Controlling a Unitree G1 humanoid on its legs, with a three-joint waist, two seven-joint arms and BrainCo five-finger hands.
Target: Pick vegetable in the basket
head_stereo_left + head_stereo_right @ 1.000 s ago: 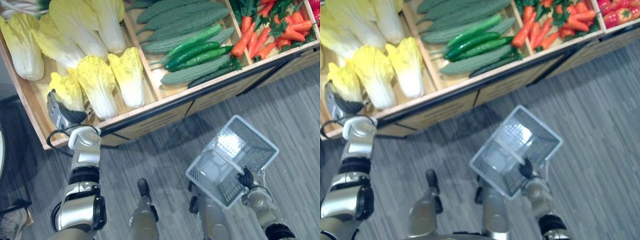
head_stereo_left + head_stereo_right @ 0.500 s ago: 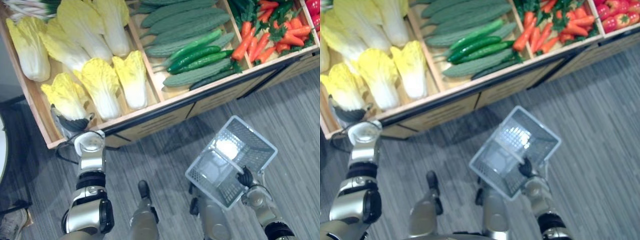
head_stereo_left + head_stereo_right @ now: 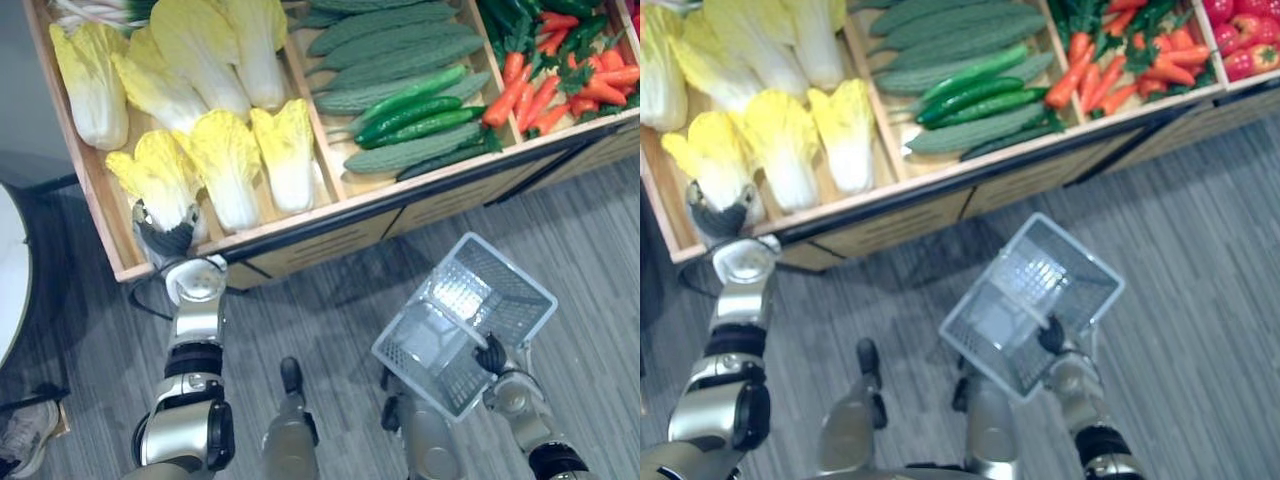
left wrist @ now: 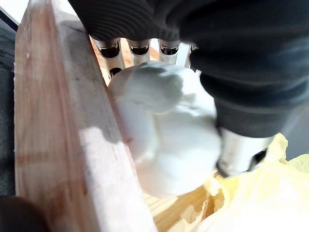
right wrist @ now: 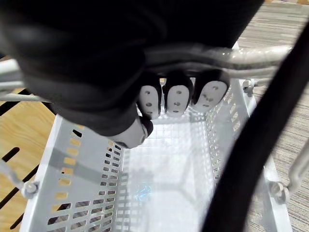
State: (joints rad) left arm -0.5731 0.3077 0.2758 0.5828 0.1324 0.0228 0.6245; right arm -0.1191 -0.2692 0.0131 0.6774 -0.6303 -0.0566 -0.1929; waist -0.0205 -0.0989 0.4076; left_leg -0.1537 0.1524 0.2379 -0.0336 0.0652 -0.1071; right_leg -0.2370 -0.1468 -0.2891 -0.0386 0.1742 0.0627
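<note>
left robot hand [image 3: 166,240]: at the crate's near-left corner, fingers [image 4: 140,48] and thumb wrapped round the white base of a cabbage [image 3: 160,180]
cabbage: in the crate [image 3: 300,222], just beside its wooden side wall, touching the next cabbage
right robot hand [image 3: 490,355]: curled round the basket [image 3: 505,280] handle [image 5: 251,54]
basket: tilted, held over the floor, well apart from the crate

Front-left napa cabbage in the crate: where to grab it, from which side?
I'd grip the thick white stem base, not the leaves: it is the solid, narrow end, while the yellow leaves flare loose. This cabbage lies with its base toward the crate's front rail, so come in over that rail from the robot's side. The left hand sits at that base.
</note>
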